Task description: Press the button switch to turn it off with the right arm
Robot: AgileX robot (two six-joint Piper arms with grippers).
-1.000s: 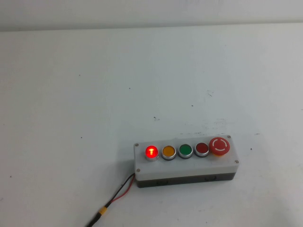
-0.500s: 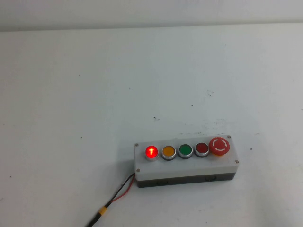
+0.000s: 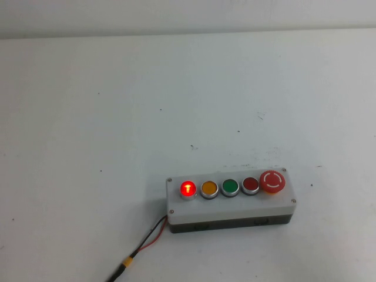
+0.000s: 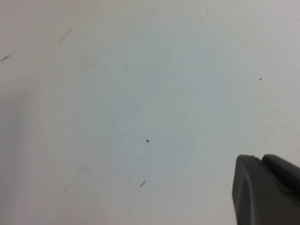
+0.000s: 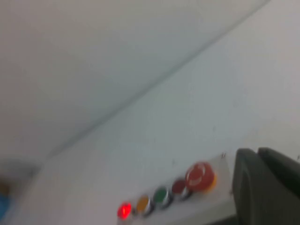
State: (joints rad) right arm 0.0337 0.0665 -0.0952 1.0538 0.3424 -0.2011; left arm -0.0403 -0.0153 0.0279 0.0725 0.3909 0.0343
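Button switch [image 3: 187, 188]: small round red push button with silver rim, glowing bright, unpressed, at the left end of the white box's button row, farthest from the mushroom button. Right gripper [image 5: 267, 187] only shows as a dark edge in the right wrist view, off the box, facing the button row; left gripper [image 4: 265, 190] over bare table.

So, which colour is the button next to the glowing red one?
Orange button, best seen in the high view.

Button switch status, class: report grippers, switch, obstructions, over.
Left gripper over bare table. Right gripper off the white box. Button switch lit, untouched. Nothing over the buttons.
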